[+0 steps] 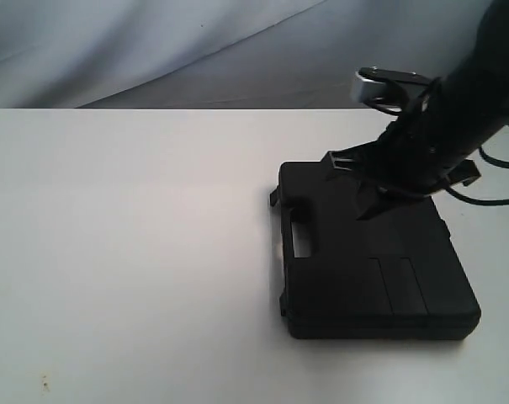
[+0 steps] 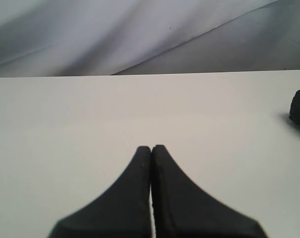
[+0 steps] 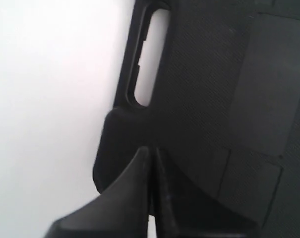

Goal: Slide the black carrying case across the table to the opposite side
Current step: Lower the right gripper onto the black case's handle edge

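Note:
The flat black case (image 1: 372, 269) lies on the white table (image 1: 128, 244), right of the middle, its handle slot (image 1: 300, 238) facing left. My right gripper (image 1: 370, 212) is shut and hovers above the lid. The right wrist view shows the case (image 3: 214, 89) with its handle slot (image 3: 150, 59), and the shut gripper (image 3: 150, 151) over a rounded corner of the lid. My left gripper (image 2: 151, 148) is shut on nothing above bare table (image 2: 90, 114). A corner of the case (image 2: 299, 108) shows at the edge of that view.
A grey cloth backdrop (image 1: 153, 42) hangs behind the table's far edge. A few small dark specks (image 1: 44, 383) mark the tabletop near the front left. Black cables (image 1: 498, 160) trail from the right arm beside the case.

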You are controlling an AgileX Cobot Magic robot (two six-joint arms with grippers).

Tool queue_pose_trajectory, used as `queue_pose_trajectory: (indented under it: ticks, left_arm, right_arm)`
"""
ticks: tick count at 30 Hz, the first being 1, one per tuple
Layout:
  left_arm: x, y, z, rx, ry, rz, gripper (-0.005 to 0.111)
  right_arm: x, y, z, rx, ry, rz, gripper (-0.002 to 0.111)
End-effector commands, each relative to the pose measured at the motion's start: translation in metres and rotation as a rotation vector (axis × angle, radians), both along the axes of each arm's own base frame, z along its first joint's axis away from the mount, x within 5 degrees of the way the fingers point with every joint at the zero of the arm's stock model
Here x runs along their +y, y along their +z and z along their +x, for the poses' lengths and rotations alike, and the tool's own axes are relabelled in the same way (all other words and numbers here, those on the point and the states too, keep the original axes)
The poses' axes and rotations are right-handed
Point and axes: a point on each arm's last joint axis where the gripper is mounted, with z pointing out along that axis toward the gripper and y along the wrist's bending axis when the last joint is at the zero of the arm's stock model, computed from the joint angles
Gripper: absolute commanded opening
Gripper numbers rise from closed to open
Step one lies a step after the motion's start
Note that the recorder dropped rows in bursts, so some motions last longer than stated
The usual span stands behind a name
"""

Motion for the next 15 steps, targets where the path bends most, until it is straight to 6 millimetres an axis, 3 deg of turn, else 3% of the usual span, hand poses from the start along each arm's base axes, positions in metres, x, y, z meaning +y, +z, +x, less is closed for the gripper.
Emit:
queue_pose_trajectory:
  ticks: [1,6,15]
  left_arm:
    - [0.000,-0.001,0.000,0.001,0.001,-0.009,0.000]
    - [0.000,-0.001,0.000,0.001,0.001,-0.009,0.000]
    - [0.000,-0.001,0.000,0.001,0.001,-0.009,0.000]
  right_arm:
    - [0.026,0.002,0.015,-0.028,0.012,0.039,0.000]
    - [0.051,-0.004,0.031,-0.025,0.022,0.043,0.000]
    - [0.081,-0.036,0.050,0.050,0.020,-0.048,0.000]
